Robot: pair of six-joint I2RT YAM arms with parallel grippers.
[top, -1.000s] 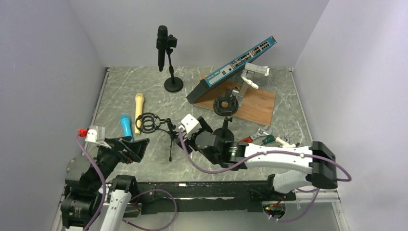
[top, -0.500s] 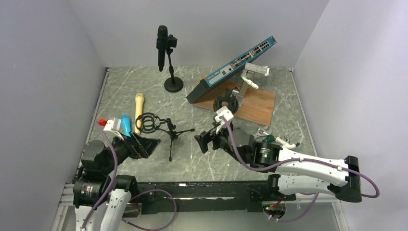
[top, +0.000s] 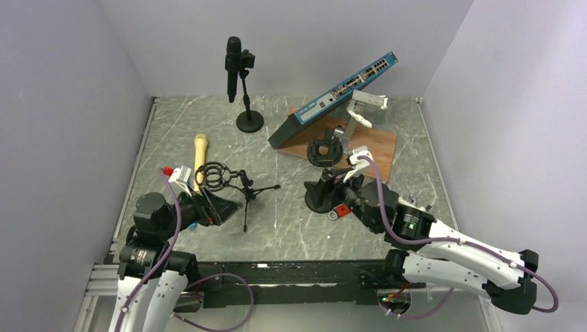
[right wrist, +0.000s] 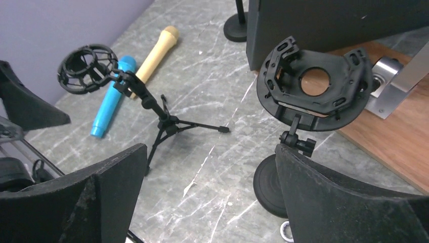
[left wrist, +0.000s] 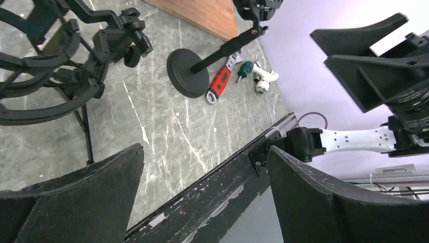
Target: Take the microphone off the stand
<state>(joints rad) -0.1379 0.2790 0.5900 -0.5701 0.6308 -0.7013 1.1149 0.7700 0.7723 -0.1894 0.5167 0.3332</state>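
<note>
The black microphone [top: 233, 63] stands upright in its clip on a round-based stand [top: 249, 123] at the back of the table. The stand's base also shows at the top of the right wrist view [right wrist: 236, 28]. My left gripper [top: 216, 207] is open and empty at the near left, beside a tripod stand [top: 246, 194]; the left wrist view [left wrist: 205, 152] shows its jaws wide apart. My right gripper [top: 320, 190] is open and empty, close to a second round-based stand [right wrist: 270, 182] that carries an empty shock mount [right wrist: 316, 83]. Both grippers are far from the black microphone.
A yellow microphone [top: 200, 153] and a blue one [right wrist: 111, 96] lie at the left. The tripod's ring mount [top: 213, 176] is empty. A tilted network switch [top: 336, 97] rests on a bracket over a wooden board [top: 374, 152]. A red wrench [left wrist: 218, 83] lies near the right stand.
My right arm has swung right and back, from beside the tripod to the round-based shock-mount stand. My left arm has moved forward and right, toward the tripod stand.
</note>
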